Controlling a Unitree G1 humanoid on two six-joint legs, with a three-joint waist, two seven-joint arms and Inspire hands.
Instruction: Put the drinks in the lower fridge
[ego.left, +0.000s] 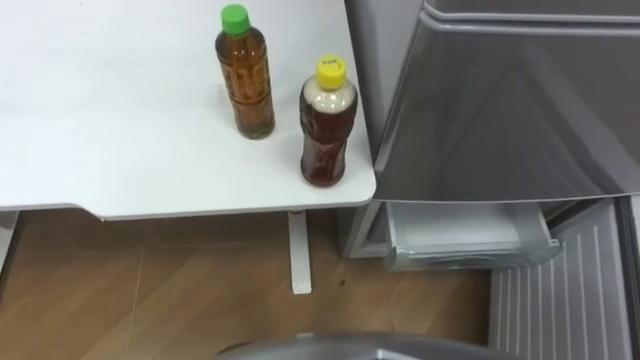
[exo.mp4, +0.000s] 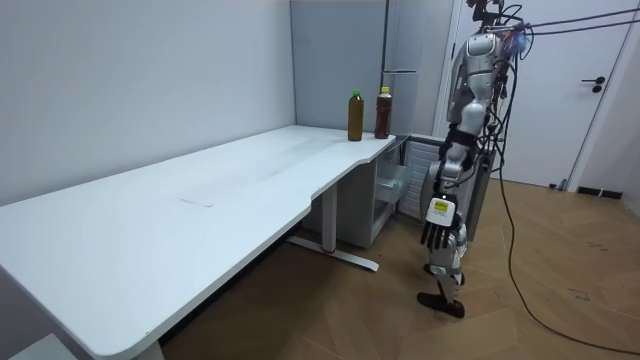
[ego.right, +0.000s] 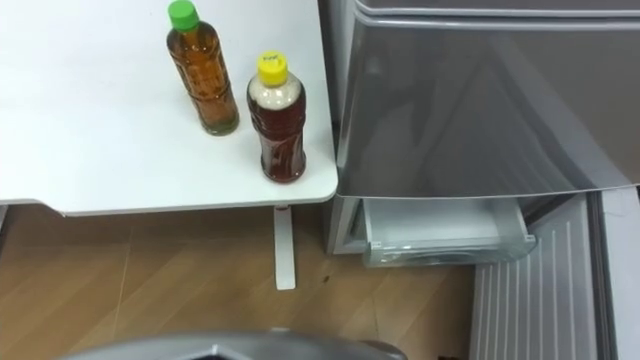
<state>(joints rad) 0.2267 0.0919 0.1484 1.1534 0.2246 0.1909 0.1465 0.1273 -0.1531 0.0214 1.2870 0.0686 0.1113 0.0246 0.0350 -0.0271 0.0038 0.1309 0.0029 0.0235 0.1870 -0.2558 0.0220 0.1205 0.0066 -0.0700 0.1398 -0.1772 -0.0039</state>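
Green-capped bottle (ego.left: 245, 85) and yellow-capped bottle (ego.left: 327, 125) stand at the table (ego.left: 100, 150) corner beside the open fridge drawer (ego.left: 465, 245); left hand (exo.mp4: 436, 237) hangs slack-fingered.

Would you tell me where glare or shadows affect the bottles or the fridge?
Left eye view: the green-capped bottle and yellow-capped bottle are evenly lit on the white table, shadows faint; pale reflections streak the grey fridge door. Room view: soft light, no glare on either bottle.

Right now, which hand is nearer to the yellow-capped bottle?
Left, probably: the left hand hangs low at the robot's side, below table height, apart from the bottle. Where the right hand is, I cannot tell.
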